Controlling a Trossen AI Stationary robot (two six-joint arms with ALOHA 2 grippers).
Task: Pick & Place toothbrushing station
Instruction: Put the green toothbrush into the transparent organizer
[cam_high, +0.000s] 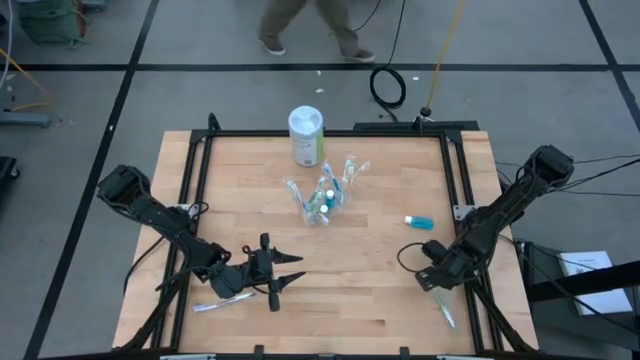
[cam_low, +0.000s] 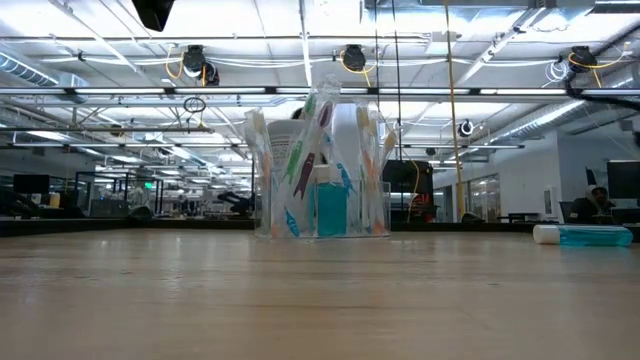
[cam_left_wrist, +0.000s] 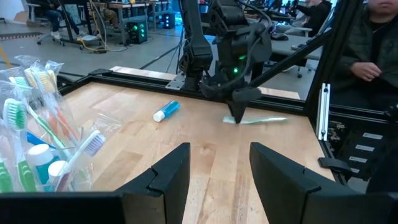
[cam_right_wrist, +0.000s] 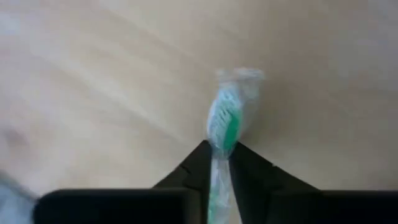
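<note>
The clear plastic cup stands upright mid-table, full of wrapped toothbrushes and a teal tube; it also shows in the low view and the left wrist view. A teal toothpaste tube lies on its side to the cup's right. My right gripper is at the near right, shut on a wrapped green toothbrush. My left gripper is open and empty at the near left, level with the table and pointing right. Another toothbrush lies flat beside the left arm. My right gripper pinches the wrapped toothbrush between its two fingertips, just behind the bristle head. The fingers come from above, pointing down. The head sticks out past them, and the handle lies flat on the table toward its near edge.
A white canister with a green label stands behind the cup near the far edge. A black frame borders the table. Bare wood lies between the two grippers. A person's legs show on the floor beyond the table.
</note>
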